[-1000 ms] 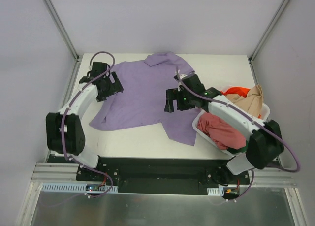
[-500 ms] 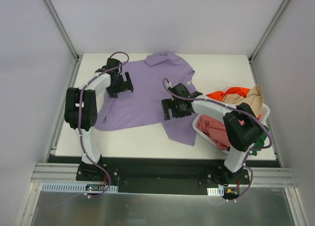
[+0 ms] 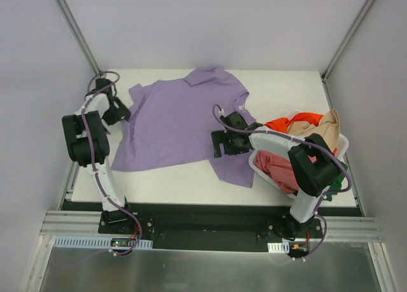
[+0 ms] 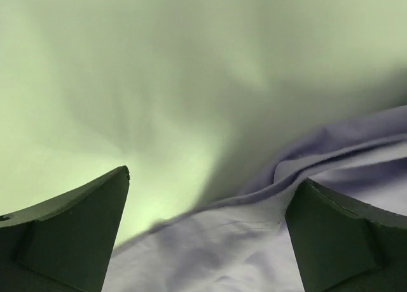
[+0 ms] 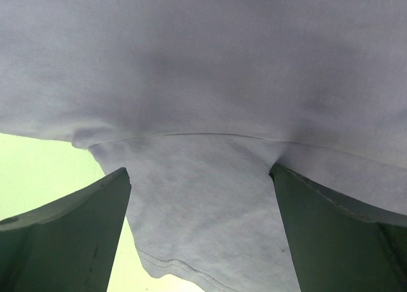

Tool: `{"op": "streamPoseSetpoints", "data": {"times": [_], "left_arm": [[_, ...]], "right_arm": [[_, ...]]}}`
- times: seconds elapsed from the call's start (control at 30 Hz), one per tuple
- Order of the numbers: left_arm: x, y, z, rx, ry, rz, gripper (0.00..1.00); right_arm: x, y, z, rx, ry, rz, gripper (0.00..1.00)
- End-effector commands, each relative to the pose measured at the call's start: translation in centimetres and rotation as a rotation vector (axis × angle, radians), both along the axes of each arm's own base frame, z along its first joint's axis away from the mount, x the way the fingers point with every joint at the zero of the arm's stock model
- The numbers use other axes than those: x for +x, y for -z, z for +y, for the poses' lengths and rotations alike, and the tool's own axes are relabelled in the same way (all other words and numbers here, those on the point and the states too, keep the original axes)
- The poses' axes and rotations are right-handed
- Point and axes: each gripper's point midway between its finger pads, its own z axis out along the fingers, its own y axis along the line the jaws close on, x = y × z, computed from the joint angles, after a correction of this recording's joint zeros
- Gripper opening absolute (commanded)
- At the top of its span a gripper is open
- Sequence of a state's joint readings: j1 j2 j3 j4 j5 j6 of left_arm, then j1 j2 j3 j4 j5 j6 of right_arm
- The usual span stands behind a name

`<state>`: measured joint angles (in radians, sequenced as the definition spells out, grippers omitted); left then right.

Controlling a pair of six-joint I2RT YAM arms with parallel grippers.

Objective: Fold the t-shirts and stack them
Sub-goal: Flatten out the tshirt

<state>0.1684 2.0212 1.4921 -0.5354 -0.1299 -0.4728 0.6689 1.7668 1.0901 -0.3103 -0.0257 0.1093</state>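
Purple and soft, the lavender shirt [image 3: 178,123] lies spread out, mostly flat, on the white table [image 3: 280,88], collar at the right side. The left gripper [image 3: 116,111] is at the hem edge on the left, fingers wide apart w/ the cloth rim between them, holding nothing. The right gripper [image 3: 220,143] sits low over the bottom right part, also wide apart, cloth under it. Prob. they're there b/c the shirt needs smoothing before a fold. The basket [image 3: 256,163] on the right holds the orange-red shirt [image 3: 305,120], beige shirt [image 3: 327,130] & pink shirt [image 3: 280,168], waiting their turn. Nothing's folded yet.
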Motion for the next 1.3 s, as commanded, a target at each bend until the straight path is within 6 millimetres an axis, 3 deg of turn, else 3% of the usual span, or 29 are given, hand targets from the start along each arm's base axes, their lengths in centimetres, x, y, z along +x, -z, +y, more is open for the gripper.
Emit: {"op": "streamPoseSetpoints", "data": {"times": [0.0, 0.13, 0.23, 0.4, 0.53, 0.67, 0.83, 1.03, 1.13, 1.27], "left_arm": [[-3.9, -4.2, 6.3, 0.064, -0.219, 0.000, 0.99], [-5.0, -6.3, 8.4, 0.090, -0.304, -0.011, 0.99], [-4.5, -7.6, 7.4, 0.036, -0.298, -0.038, 0.99], [-1.7, -9.1, 3.3, -0.064, -0.140, -0.103, 0.99], [-0.9, -8.1, -1.6, -0.147, 0.012, -0.083, 0.99], [-2.0, -7.5, -5.7, -0.167, 0.100, -0.065, 0.99], [-5.8, -6.0, -8.1, -0.193, 0.103, -0.060, 0.99], [-9.2, -3.9, -6.5, -0.112, 0.026, -0.034, 0.99], [-9.6, -2.7, -6.3, -0.108, 0.018, -0.003, 0.99], [-9.8, -1.4, -4.6, -0.084, -0.037, 0.035, 0.99]], "right_arm": [[-1.5, 1.8, -1.9, -0.050, 0.042, 0.056, 0.96], [-1.6, 1.7, -1.6, -0.034, 0.043, 0.055, 0.96], [-1.5, 1.4, -1.3, -0.016, 0.038, 0.056, 0.97], [-1.2, 0.4, -0.5, 0.025, 0.022, 0.038, 0.96], [-0.6, -1.3, 0.7, 0.073, -0.001, 0.019, 0.96], [0.1, -3.9, 1.2, 0.102, -0.026, -0.034, 0.96], [1.4, -6.0, 0.1, 0.038, -0.056, -0.120, 0.96], [-0.1, -5.0, 0.1, 0.025, -0.095, -0.070, 0.96], [-1.9, -4.2, 0.7, 0.020, -0.142, -0.036, 0.96], [-4.5, -3.3, 1.6, 0.022, -0.178, 0.023, 0.96]]}}
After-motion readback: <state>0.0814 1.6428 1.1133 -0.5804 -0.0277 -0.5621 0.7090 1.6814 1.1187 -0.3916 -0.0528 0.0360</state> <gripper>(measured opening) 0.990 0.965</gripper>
